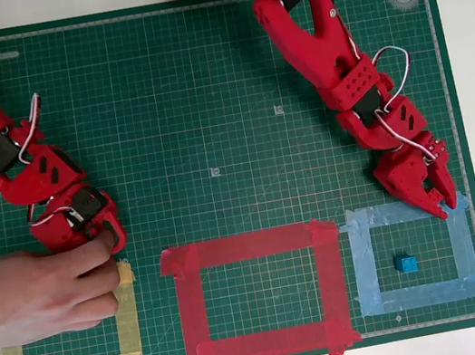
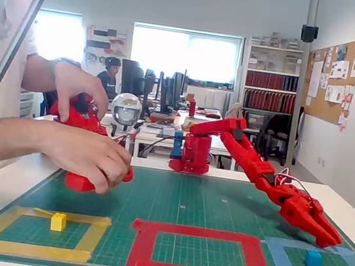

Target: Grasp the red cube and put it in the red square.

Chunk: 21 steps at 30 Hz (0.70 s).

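The gripper [image 1: 445, 201] rests, fingers together, on the top strip of the light-blue tape square [image 1: 424, 294]. The red square [image 1: 258, 295] lies just left of it in the overhead view.

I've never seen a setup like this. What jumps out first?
A bright red robot arm stretches across a green mat, its gripper tipped down at the light-blue tape square holding a blue cube. A big red square lies mid-mat; a yellow cube sits in the yellow square.
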Tool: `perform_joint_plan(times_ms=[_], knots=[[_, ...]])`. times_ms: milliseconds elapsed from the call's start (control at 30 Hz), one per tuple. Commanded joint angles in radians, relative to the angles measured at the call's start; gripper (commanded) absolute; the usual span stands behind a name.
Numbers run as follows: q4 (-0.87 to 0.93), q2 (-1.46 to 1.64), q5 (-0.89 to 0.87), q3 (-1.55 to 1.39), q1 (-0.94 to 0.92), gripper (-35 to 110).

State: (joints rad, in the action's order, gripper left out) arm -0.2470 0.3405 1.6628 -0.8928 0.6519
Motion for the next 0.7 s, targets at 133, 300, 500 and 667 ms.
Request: perform_joint_plan(times_ms=[133, 300, 500, 667], knots=[[-0.015, 0.199, 0.009, -0.081, -0.025, 1], [0.015, 0.35, -0.041, -0.209, 0.006, 1], [0.086, 0.627, -0.101, -0.469, 0.06, 1], [0.086, 0.825, -0.101, -0.661, 0.054, 1]])
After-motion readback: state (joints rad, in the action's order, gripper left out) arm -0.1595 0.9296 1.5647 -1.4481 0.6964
